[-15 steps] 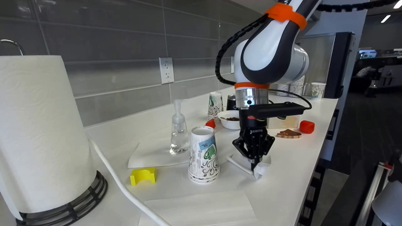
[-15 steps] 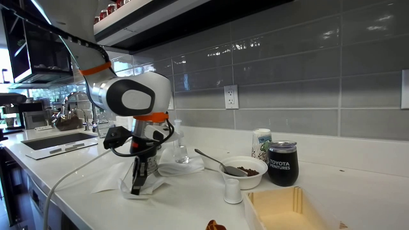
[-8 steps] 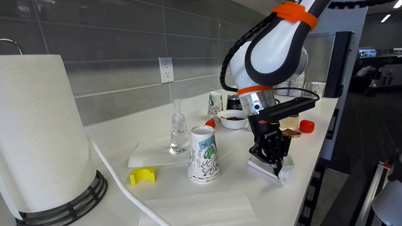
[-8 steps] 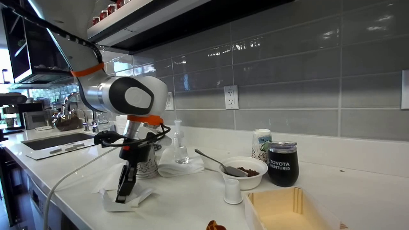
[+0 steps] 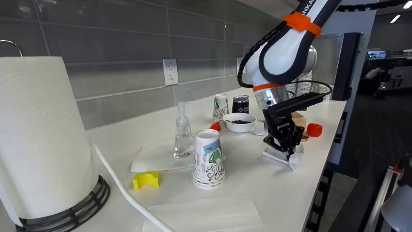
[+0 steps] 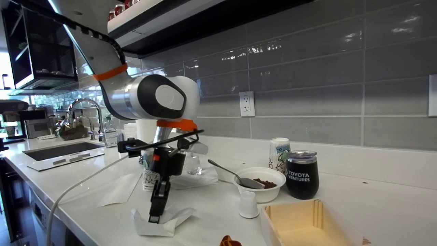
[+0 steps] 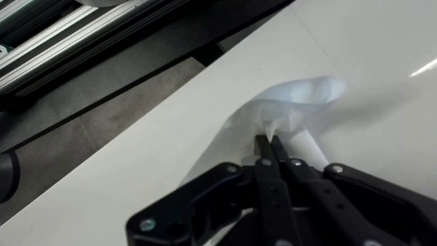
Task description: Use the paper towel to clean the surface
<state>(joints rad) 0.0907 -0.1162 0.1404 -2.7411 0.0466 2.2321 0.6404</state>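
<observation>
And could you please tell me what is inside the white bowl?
The white bowl holds small brown pieces and the head of a grey utensil, whose handle extends past the rim. Whatever lies beneath them is covered.

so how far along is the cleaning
Done: the paper towel is pinched in the gripper. In hand: apparently wiping, as the towel has shifted along the counter over the last second. Left: release, since it is clamped, perhaps after more strokes; the counter's cleanliness can't be judged.

In an exterior view, a grey tiled wall [image 5: 122,42] fills the upper left. At the right there is a dark floor [image 5: 376,129], and at the upper right a ceiling light [image 5: 395,19] shines.
</observation>
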